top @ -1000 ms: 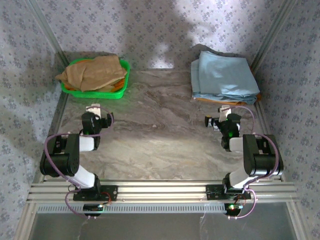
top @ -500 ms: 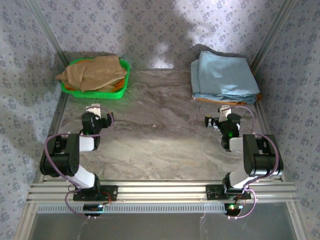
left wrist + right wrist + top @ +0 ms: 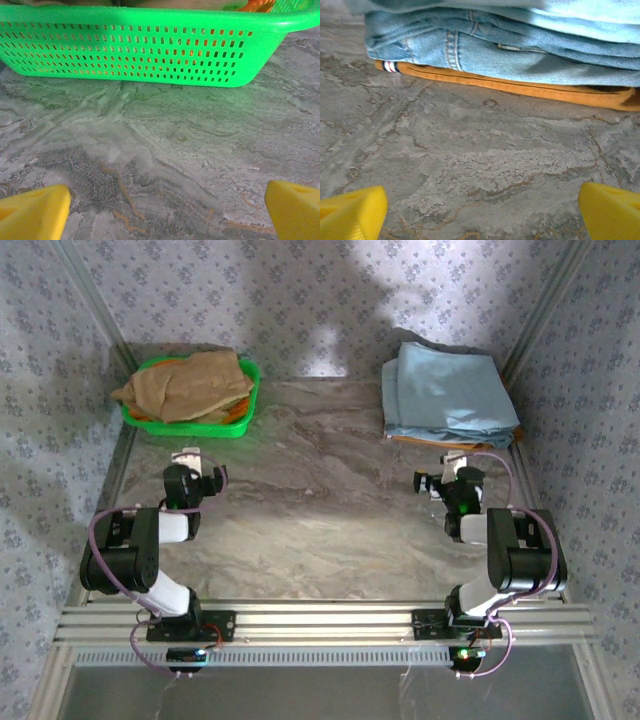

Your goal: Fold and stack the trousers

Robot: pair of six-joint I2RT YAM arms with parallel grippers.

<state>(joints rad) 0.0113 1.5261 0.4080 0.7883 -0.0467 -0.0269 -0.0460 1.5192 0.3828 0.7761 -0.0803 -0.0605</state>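
Marbled table (image 3: 320, 530). Blue folded stack (image 3: 445, 395) at 1 o'clock, hiding most of the orange garment (image 3: 520, 90). Trousers (image 3: 185, 385) heaped at 11 o'clock, mostly hidden in green basket (image 3: 150, 45). Left gripper (image 3: 165, 210), right gripper (image 3: 482, 210): wide, empty, fingertips cropped.

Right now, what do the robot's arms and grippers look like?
The left arm and right arm are black with white links, each looped by a purple cable; a green light glows on the right. The left gripper and right gripper have bright yellow fingertips.
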